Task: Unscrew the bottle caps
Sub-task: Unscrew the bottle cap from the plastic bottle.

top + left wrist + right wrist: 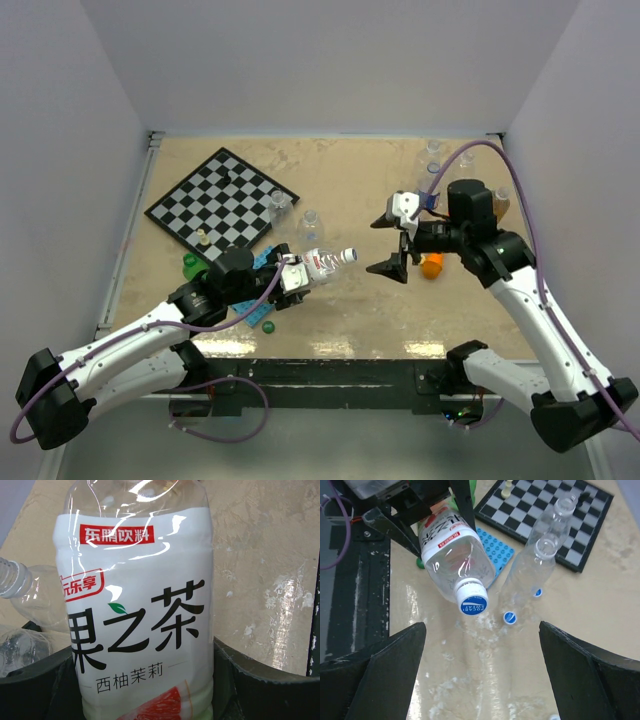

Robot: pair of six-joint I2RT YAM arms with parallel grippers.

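Pale tan table [340, 180], scuffed, glossy in patches. Far left on it, a chessboard [220, 198]. Just beside the chessboard's near edge, a blue studded baseplate [497, 550]. Off the chessboard's right corner, two uncapped clear bottles [540, 565] upright, with two loose blue caps [509, 617]. Nearer than the chessboard, a green cap [267, 325]; well right of the chessboard, an orange carrot toy [432, 265].
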